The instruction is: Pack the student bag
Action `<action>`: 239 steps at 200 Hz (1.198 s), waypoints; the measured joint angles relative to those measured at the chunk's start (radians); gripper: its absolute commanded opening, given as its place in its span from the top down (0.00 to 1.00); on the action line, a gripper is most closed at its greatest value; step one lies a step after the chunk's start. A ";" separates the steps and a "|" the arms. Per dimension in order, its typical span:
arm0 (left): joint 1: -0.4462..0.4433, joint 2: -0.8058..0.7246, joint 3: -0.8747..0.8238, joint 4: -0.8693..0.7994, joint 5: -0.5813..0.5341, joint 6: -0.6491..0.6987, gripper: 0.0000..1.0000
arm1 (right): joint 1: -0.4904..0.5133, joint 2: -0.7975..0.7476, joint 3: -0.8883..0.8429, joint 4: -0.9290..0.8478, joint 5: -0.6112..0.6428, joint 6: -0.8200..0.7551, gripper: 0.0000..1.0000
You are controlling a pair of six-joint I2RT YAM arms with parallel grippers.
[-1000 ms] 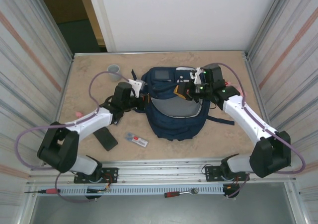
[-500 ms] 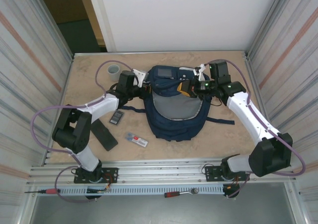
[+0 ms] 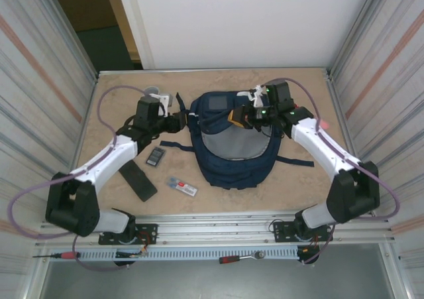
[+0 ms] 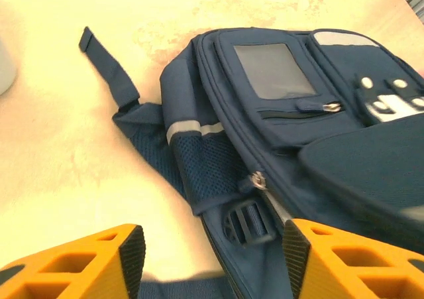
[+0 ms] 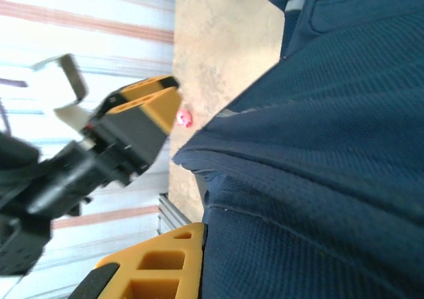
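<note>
Beige speckled surface (image 3: 112, 140) between corrugated metal side walls. Student bag (image 3: 232, 160), a large navy fabric backpack, lies flat at centre-rear of the surface, top end twd the far wall, between the two arms. It has a clear window pocket (image 4: 275, 70) near the top, a thin reflective stripe (image 4: 192, 128) on its side over a mesh panel, and a dark strap (image 4: 106, 63) trailing out to its left. Right gripper (image 3: 237, 117) sits over the bag's upper middle, clenched on a fold of navy fabric; in the right wrist view one orange finger (image 5: 159, 266) shows w/ cloth hard against it, the other is covered. Left gripper (image 4: 212, 246) is just beside the bag's left flank, released, orange fingers wide apart, nothing between them, a plastic buckle (image 4: 248, 221) below. Long black flat slab (image 3: 138, 181) near-left. Small pale flat box w/ red mark (image 3: 181, 186) is beside it. Small dark rectangular gadget (image 3: 156, 156) lies just right of the left forearm. Grey cup (image 3: 154, 90) at far left, partly behind the left wrist.
</note>
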 measured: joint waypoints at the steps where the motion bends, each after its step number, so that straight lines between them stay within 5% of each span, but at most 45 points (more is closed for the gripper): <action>1: 0.000 -0.003 -0.001 -0.003 0.000 -0.001 0.39 | 0.002 0.006 0.001 0.001 0.000 -0.003 1.00; 47: 0.030 -0.083 -0.044 -0.227 -0.040 -0.106 0.37 | 0.021 0.092 0.017 0.029 -0.004 -0.028 1.00; 86: 0.055 -0.194 -0.126 -0.434 -0.122 -0.348 0.36 | 0.021 0.092 0.017 0.037 -0.003 -0.037 1.00; 143: 0.087 -0.232 -0.128 -0.775 -0.295 -0.646 0.11 | 0.028 0.092 0.017 0.037 0.000 -0.051 1.00; 181: 0.169 -0.208 -0.198 -0.845 -0.294 -0.710 0.04 | 0.037 0.092 0.017 0.040 0.006 -0.051 1.00; 239: 0.172 -0.124 -0.243 -0.793 -0.241 -0.702 0.01 | 0.042 0.093 0.017 0.040 0.009 -0.052 1.00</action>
